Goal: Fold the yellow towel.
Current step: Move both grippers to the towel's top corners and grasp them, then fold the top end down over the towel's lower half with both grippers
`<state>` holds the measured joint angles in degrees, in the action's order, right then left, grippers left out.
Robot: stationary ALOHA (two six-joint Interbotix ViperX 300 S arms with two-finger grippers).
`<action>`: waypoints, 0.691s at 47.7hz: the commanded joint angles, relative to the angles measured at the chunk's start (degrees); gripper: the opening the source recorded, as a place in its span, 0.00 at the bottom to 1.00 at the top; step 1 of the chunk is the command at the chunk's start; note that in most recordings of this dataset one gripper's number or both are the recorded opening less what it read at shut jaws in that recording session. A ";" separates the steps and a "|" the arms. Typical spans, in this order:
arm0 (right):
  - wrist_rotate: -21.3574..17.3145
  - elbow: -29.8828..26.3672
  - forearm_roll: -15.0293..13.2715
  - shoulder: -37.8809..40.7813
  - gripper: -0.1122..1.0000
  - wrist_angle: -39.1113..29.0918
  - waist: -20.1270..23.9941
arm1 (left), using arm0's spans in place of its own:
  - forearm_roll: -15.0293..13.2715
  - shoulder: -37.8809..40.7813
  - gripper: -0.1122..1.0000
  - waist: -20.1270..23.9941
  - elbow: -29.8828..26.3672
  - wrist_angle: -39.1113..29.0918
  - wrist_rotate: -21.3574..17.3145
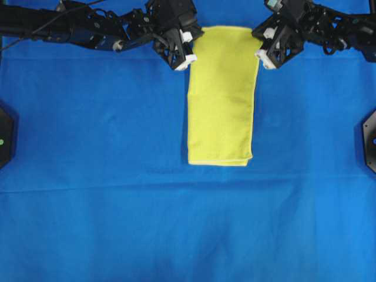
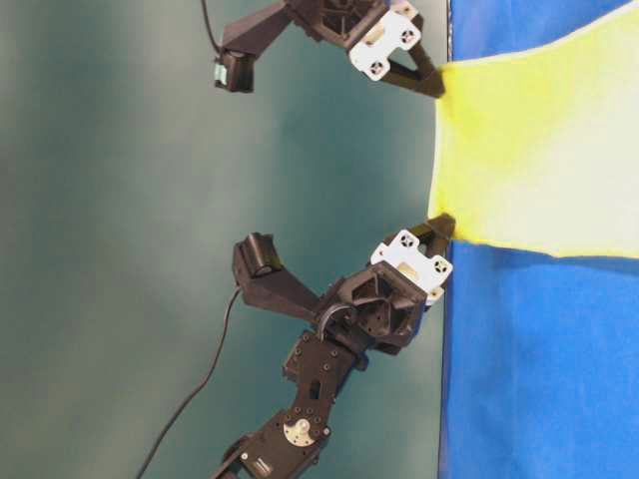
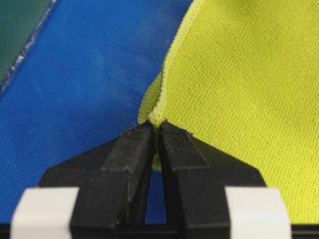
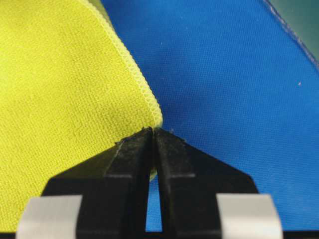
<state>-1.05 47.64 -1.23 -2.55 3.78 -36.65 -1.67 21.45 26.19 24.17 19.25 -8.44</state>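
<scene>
A blue cloth (image 1: pixel 117 223) is spread over the whole work surface, and its near part is seen bare in the overhead view. Further in, the folded near edge of the yellow towel (image 1: pixel 222 106) is laid flat on the blue cloth, a little right of centre. From there the yellow towel is stretched away as a long, narrow doubled strip towards the far edge of the table. At that far end, each of its two corners is pinched by a gripper. The left corner is clamped by the left gripper (image 1: pixel 189 59), whose black fingers (image 3: pixel 130 149) are pressed together on the stitched hem in the left wrist view. The right corner is clamped the same way by the right gripper (image 1: pixel 262 59), its fingers (image 4: pixel 130 154) closed tight on the hem. In the table-level view the far end of the towel is seen lifted off the blue cloth between the two grippers.
</scene>
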 commanded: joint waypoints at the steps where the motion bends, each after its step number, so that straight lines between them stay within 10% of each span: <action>1: -0.09 -0.35 -0.18 -1.23 0.13 0.00 -0.35 | 0.09 -2.11 0.14 0.09 -1.32 0.26 -0.26; 33: -1.23 5.45 3.25 -15.82 0.13 -9.05 12.66 | 0.09 -14.94 0.14 -12.74 8.44 -5.62 0.62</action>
<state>-2.37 52.82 1.05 -16.52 -4.92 -26.10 -1.67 9.32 15.12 31.99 13.71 -8.17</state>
